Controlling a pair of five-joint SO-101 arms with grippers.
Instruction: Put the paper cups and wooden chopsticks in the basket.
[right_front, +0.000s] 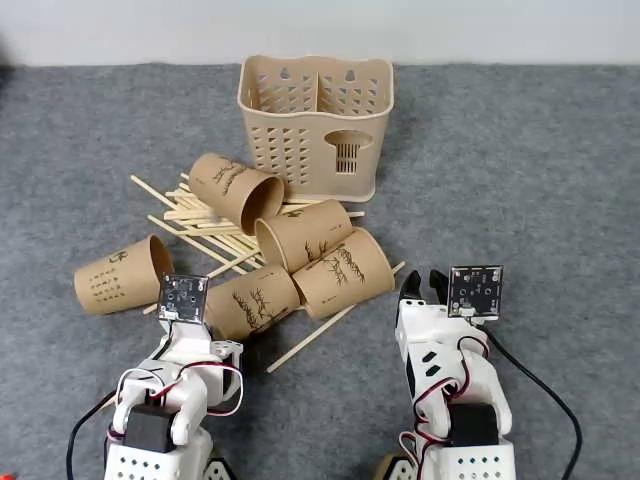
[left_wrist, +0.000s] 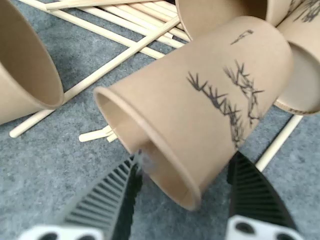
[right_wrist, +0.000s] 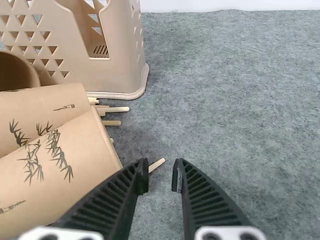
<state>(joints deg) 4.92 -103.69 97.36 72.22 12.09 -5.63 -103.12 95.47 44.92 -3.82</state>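
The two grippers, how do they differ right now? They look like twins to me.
The left gripper has its jaws spread wide, while the right gripper holds its jaws closer together. The left gripper straddles a paper cup lying on its side. The right gripper has nothing between its jaws, just the grey mat below. Both are open, black and ribbed on the inside.

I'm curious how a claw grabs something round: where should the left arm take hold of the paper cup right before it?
Probably at the rim, from the mouth end. The paper cup lies on its side, mouth toward the left gripper, whose open fingers flank the rim's near edge; one inside and one outside could pinch the thin wall.
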